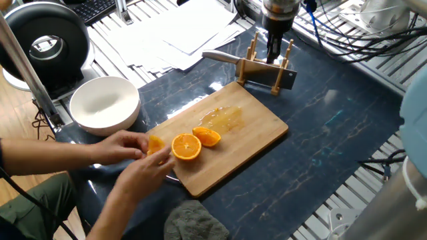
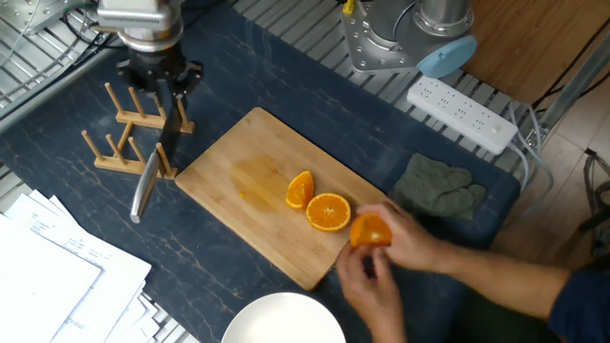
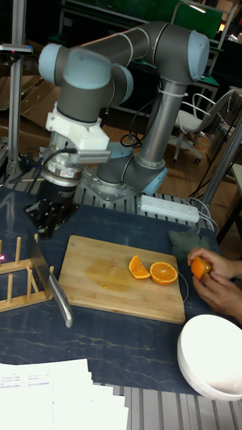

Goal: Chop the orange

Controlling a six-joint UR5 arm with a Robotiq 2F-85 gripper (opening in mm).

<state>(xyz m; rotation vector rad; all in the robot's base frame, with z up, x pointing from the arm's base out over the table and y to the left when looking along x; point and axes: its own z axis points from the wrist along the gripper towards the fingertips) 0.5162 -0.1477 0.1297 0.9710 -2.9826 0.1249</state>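
Note:
Of the orange, a cut half (image 1: pixel 187 147) (image 2: pixel 329 211) (image 3: pixel 163 273) lies face up on the wooden board (image 1: pixel 257 127) (image 2: pixel 233 205), with a wedge (image 1: pixel 208 137) (image 2: pixel 299 189) (image 3: pixel 139 267) beside it. A person's hands hold a third piece (image 1: pixel 155 144) (image 2: pixel 371 232) (image 3: pixel 200 267) off the board's edge. The knife (image 1: pixel 223 58) (image 2: pixel 145 186) (image 3: pixel 59 292) rests in a wooden rack (image 1: pixel 263 70) (image 2: pixel 114 152). My gripper (image 1: pixel 274 48) (image 2: pixel 164 86) (image 3: pixel 46 232) hangs just above the knife blade, nearly closed and holding nothing.
A white bowl (image 1: pixel 105 103) (image 2: pixel 283 322) (image 3: pixel 212 356) stands near the person. A grey cloth (image 2: pixel 438 186) (image 1: pixel 193 223) lies by the board. Papers (image 1: pixel 180 33) (image 2: pixel 48 276) and a power strip (image 2: pixel 462 114) lie at the table's edges.

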